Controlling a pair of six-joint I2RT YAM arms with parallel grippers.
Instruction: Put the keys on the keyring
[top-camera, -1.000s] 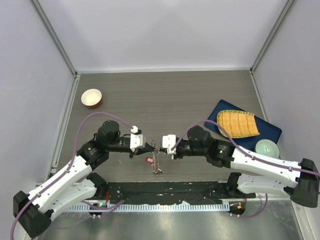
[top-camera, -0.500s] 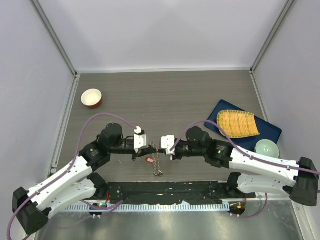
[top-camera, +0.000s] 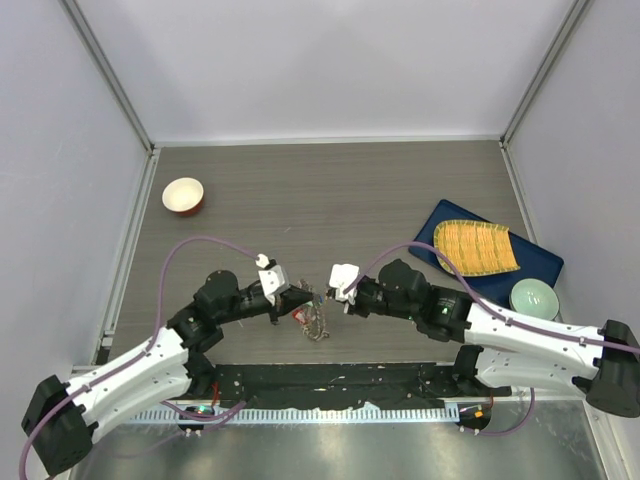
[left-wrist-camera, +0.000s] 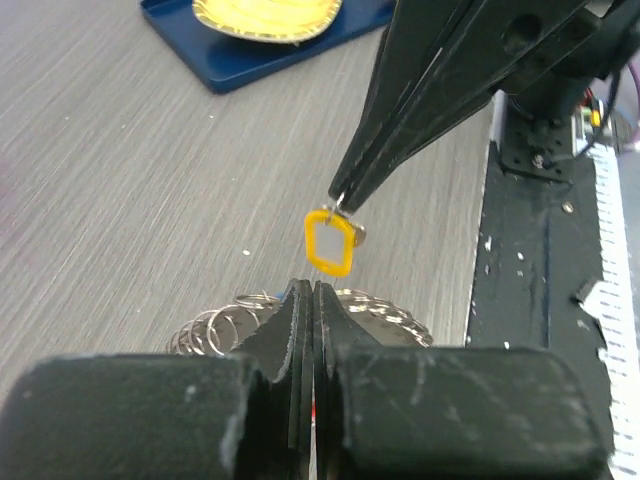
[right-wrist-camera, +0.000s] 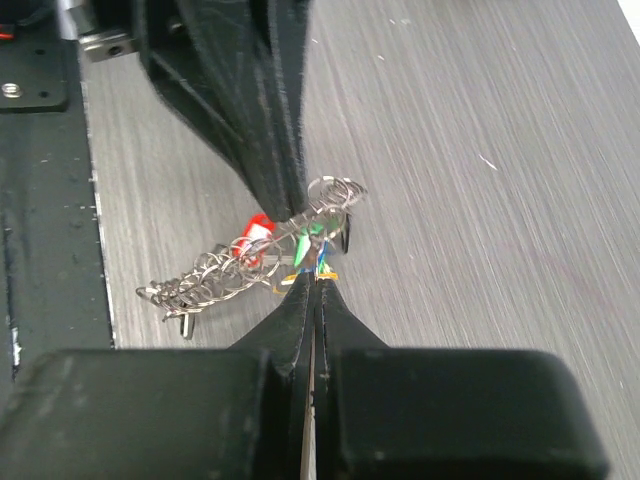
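Note:
The keyring (top-camera: 317, 322) hangs between my two grippers, with several small split rings along its rim. My left gripper (top-camera: 303, 302) is shut on its edge; in the left wrist view the jaws (left-wrist-camera: 313, 292) are closed on the ring (left-wrist-camera: 400, 312). My right gripper (top-camera: 328, 293) is shut on a key with a yellow tag (left-wrist-camera: 330, 243), held just above the ring. In the right wrist view the shut jaws (right-wrist-camera: 318, 282) pinch that key against the edge-on keyring (right-wrist-camera: 230, 270). Keys with a red tag (right-wrist-camera: 255, 233) and a green tag (right-wrist-camera: 305, 245) hang there.
A red-and-white bowl (top-camera: 183, 195) sits at the far left. A blue tray (top-camera: 540, 262) with a yellow mat (top-camera: 475, 246) and a pale green bowl (top-camera: 533, 297) are at the right. The black base strip (top-camera: 330, 385) runs along the near edge.
My left gripper has swung to point up and right and dropped nearer the table. The keyring has shifted slightly with it. My right gripper has edged right, still holding its key.

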